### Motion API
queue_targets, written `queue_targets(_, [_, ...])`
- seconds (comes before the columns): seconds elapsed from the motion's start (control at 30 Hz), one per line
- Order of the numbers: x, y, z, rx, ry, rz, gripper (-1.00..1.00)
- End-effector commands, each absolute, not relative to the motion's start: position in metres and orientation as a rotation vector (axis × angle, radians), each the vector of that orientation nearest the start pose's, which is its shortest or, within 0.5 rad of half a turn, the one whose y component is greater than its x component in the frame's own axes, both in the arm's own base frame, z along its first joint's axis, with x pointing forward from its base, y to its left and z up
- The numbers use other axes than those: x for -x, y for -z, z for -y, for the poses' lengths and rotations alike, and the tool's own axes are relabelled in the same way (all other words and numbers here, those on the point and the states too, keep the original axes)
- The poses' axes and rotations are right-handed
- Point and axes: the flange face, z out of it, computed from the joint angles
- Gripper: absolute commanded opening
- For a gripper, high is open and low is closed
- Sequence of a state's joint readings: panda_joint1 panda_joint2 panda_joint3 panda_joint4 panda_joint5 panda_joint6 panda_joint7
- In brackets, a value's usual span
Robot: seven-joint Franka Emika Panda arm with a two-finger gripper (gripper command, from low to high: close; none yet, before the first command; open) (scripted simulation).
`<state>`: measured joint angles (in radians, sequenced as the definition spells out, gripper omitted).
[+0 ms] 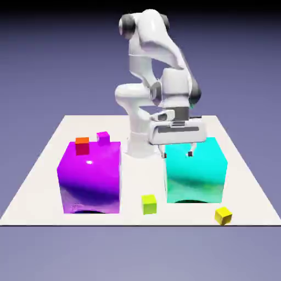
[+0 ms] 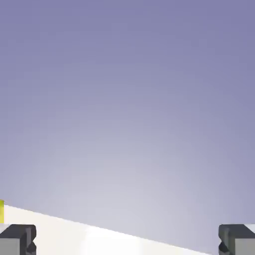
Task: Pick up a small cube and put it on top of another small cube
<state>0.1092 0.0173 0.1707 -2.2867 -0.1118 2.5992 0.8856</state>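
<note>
Hovering with our gripper (image 1: 178, 153) wide open and empty, we are seeing the small yellow cube (image 1: 223, 215) lying off to one side of it, nearer the table's (image 1: 33, 181) front edge.

A: What does the arm (image 1: 156, 66) look like?

B: It is glossy white, built of rounded, bulging segments, with dark grey caps at the joints.

A: And the hand?

B: A white boxy block with a dark slot across its face. Its fingers (image 2: 20, 239) are small, grey and blocky, with darker notched inner edges.
</note>
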Motion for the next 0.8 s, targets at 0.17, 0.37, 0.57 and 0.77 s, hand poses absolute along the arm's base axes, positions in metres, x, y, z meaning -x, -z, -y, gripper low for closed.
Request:
queue_targets(0.17, [-0.551, -0.324, -0.209, 3.02, 0.195, -0.722, 0.0])
queue_targets(0.37, [-0.564, -0.267, -0.267, 3.116, -0.043, -0.668, 0.0])
queue_targets(0.57, [-0.565, -0.206, -0.32, 3.191, -0.285, -0.629, 0.0])
queue_targets(0.77, [-0.556, -0.138, -0.332, 3.213, -0.367, -0.62, 0.0])
